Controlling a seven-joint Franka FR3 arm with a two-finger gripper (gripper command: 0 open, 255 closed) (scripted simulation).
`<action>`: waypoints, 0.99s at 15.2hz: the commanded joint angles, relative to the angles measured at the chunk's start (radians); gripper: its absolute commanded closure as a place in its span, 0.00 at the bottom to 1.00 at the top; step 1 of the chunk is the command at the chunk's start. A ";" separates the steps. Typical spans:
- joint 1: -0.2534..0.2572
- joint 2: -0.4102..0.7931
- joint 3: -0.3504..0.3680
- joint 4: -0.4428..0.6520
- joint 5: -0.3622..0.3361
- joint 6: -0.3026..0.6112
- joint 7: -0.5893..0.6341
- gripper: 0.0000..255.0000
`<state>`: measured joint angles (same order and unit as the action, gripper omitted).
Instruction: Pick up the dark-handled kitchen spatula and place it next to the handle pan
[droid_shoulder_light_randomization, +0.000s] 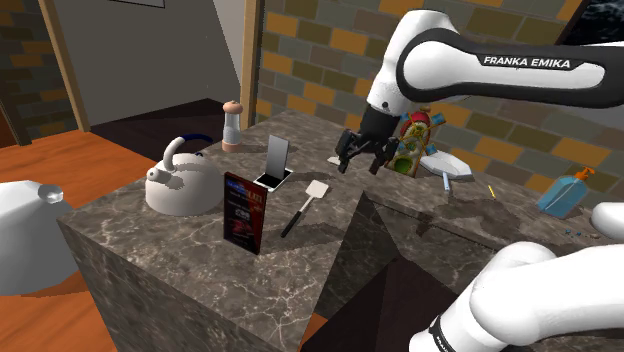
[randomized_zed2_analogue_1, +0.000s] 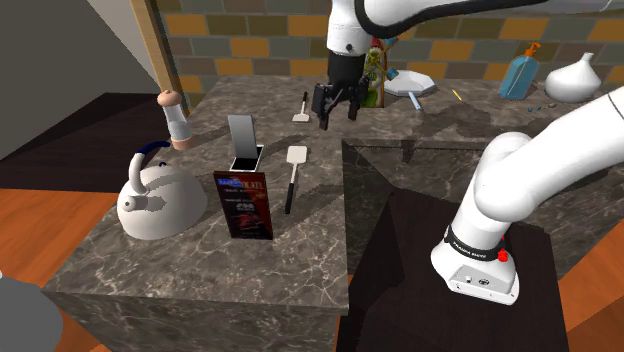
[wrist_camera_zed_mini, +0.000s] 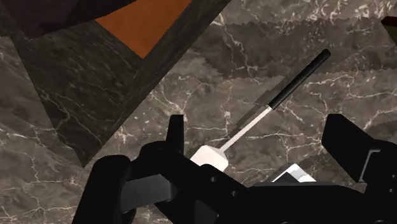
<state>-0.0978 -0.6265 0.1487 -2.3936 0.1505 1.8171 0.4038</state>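
Black-handled, white-bladed kitchen spatula is seen flat on the dark veined marble counter, long axis laid from blade at one o'clock to handle at seven in the shoulder view. At two o'clock from it, raised above the counter, the all-black two-finger gripper is held fingers-down, spread wide and empty, beneath the bent white arm.

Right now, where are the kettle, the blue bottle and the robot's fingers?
kettle (droid_shoulder_light_randomization: 180, 190), shoulder view, on its round body.
blue bottle (droid_shoulder_light_randomization: 558, 197), shoulder view, on its body.
fingers (wrist_camera_zed_mini: 347, 146), wrist view, on one finger's side.
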 joint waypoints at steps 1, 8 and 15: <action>-0.023 0.065 0.045 -0.004 0.016 0.063 0.120 0.00; -0.107 0.328 0.164 0.060 0.012 0.231 0.510 0.00; -0.151 0.541 0.205 0.129 -0.039 0.343 0.796 0.00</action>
<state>-0.2477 -0.1027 0.3517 -2.2654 0.1165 2.1458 1.1811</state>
